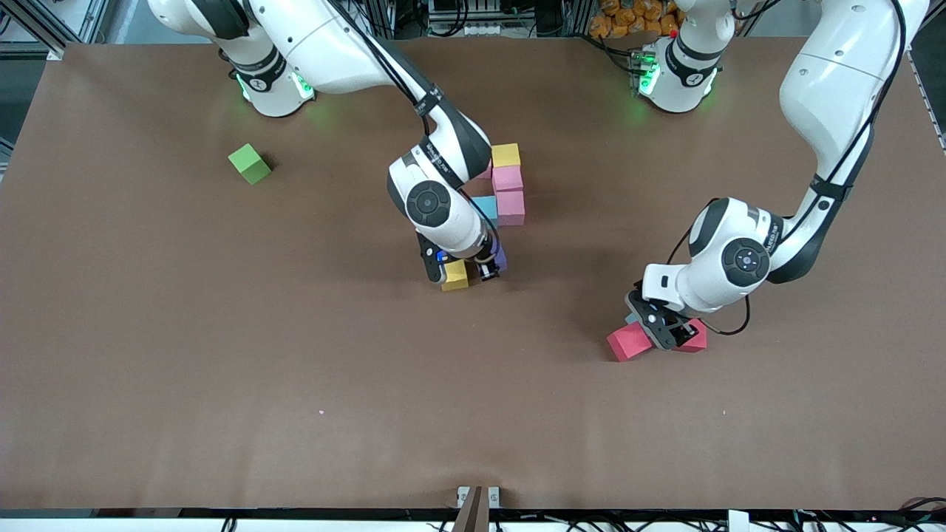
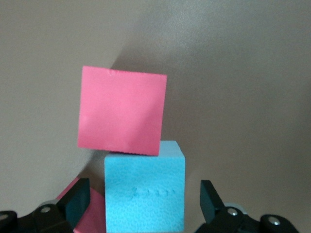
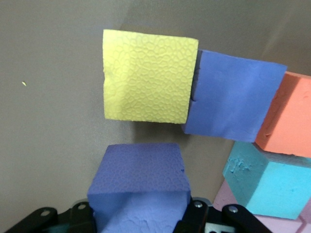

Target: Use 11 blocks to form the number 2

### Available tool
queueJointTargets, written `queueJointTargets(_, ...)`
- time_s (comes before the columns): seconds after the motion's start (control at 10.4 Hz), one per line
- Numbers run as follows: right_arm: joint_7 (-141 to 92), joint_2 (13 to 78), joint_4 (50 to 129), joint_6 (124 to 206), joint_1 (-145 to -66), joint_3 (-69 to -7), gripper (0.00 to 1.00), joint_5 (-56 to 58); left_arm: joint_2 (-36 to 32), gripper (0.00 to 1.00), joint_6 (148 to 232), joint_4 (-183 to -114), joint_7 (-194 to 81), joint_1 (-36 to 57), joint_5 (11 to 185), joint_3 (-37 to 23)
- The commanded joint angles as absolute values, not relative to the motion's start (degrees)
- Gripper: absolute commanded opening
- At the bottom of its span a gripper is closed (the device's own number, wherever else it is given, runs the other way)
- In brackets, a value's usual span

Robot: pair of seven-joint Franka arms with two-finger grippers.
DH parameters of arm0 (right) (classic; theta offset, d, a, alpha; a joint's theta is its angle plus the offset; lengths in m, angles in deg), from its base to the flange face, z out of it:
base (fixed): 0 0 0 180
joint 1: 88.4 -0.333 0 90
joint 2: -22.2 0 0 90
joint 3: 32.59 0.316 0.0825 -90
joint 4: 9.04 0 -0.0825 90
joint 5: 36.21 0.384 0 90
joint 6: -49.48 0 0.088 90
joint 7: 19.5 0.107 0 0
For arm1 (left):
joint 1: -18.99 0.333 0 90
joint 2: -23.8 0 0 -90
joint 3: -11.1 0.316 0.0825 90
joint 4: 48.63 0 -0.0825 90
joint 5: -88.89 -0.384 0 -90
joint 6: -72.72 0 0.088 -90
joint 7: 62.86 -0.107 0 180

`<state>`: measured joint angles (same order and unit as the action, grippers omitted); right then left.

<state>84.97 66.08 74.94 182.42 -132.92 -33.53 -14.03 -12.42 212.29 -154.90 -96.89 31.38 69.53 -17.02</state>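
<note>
My right gripper (image 3: 137, 216) is shut on a purple block (image 3: 138, 184), low over the table beside a yellow block (image 3: 148, 80). A second purple block (image 3: 233, 97) adjoins the yellow one, with an orange block (image 3: 286, 116) and a light blue block (image 3: 265, 182) beside them. From the front, that gripper (image 1: 464, 270) sits at the yellow block (image 1: 455, 276), with pink blocks (image 1: 508, 192) and another yellow block (image 1: 505, 155) farther from the camera. My left gripper (image 2: 144, 204) stands open around another light blue block (image 2: 145, 191), with a gap on each side.
Two crimson cubes (image 1: 628, 343) (image 1: 695, 337) flank the left gripper (image 1: 654, 329); one (image 2: 121, 110) touches the light blue block between its fingers. A green cube (image 1: 250, 163) lies alone toward the right arm's end of the table.
</note>
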Motion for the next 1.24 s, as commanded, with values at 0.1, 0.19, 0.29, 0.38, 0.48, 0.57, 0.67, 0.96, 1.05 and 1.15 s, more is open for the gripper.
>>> queueJointTargets(0.1,88.2,68.0,73.1,184.2,-133.4,-33.9,0.53,-13.4,-13.3,1.0,214.2,-155.6,-97.1,31.8,65.9,-17.1)
queueJointTargets(0.19,88.4,68.3,73.1,184.4,-133.4,-33.9,0.53,-13.8,-13.4,1.0,214.5,-155.6,-97.1,31.8,65.9,-17.1)
queueJointTargets(0.29,88.7,68.6,73.3,184.5,-133.4,-34.0,0.53,-14.1,-13.6,0.74,214.9,-155.5,-97.1,31.7,63.7,-17.1)
queueJointTargets(0.38,88.8,68.7,73.4,184.5,-133.4,-34.1,0.53,-14.1,-14.0,0.47,214.9,-155.1,-95.8,31.7,62.5,-17.1)
queueJointTargets(0.48,88.8,68.7,73.6,184.5,-133.4,-34.3,0.53,-14.2,-13.5,0.39,214.8,-154.9,-93.1,31.5,62.5,-17.1)
queueJointTargets(0.57,88.9,69.0,73.6,184.5,-133.3,-34.4,0.53,-14.2,-12.9,0.3,214.6,-154.8,-90.1,31.4,62.4,-17.2)
queueJointTargets(0.67,89.1,69.1,73.6,184.5,-133.4,-34.5,0.53,-14.2,-12.2,0.25,214.3,-154.9,-88.0,31.1,62.4,-17.2)
queueJointTargets(0.96,90.3,69.6,73.6,185.1,-133.4,-35.0,0.53,-14.8,-9.7,0.23,213.3,-154.9,-87.7,31.1,62.4,-17.3)
queueJointTargets(1.05,90.9,69.7,73.6,185.1,-133.4,-35.2,0.53,-15.5,-8.5,0.23,210.6,-154.7,-87.7,31.1,62.4,-17.7)
queueJointTargets(1.15,91.0,69.8,73.6,185.1,-133.4,-35.3,0.53,-16.2,-6.6,0.18,208.7,-154.7,-87.8,30.8,62.4,-18.9)
